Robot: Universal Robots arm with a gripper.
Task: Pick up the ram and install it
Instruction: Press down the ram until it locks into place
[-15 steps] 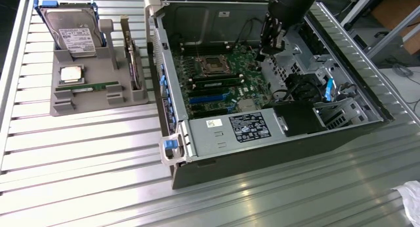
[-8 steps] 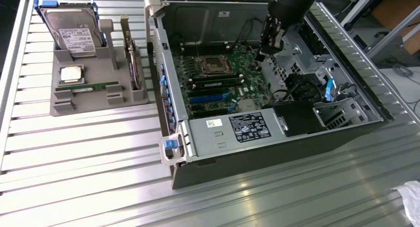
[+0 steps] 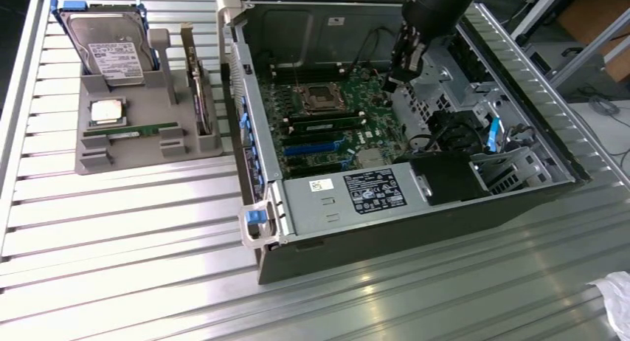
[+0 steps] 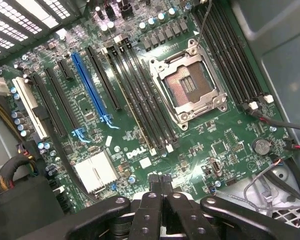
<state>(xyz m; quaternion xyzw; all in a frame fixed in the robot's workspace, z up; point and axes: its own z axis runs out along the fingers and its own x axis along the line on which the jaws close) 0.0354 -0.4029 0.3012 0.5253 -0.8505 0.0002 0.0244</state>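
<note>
The ram (image 3: pixel 133 129), a narrow green stick, lies on its edge in a slot of the grey holder (image 3: pixel 99 164) at the exterior view's left, outside the computer. My gripper (image 3: pixel 399 79) hangs inside the open computer case (image 3: pixel 394 201), over the motherboard's far right part and well away from the holder. In the wrist view its fingertips (image 4: pixel 160 181) are pressed together with nothing between them, above the motherboard (image 4: pixel 225 130) near the empty processor socket (image 4: pixel 187 87). Black memory slots (image 4: pixel 152 107) run beside the socket. A second green stick (image 3: pixel 325 124) stands in the slots on the board.
The holder also carries a hard drive (image 3: pixel 108 49), a square silver processor chip (image 3: pixel 106 111) and an upright card (image 3: pixel 202 90). Inside the case are the power supply (image 3: pixel 364 193), cables (image 3: pixel 443 127) and a drive cage (image 3: pixel 512 167). The case walls stand high around the board.
</note>
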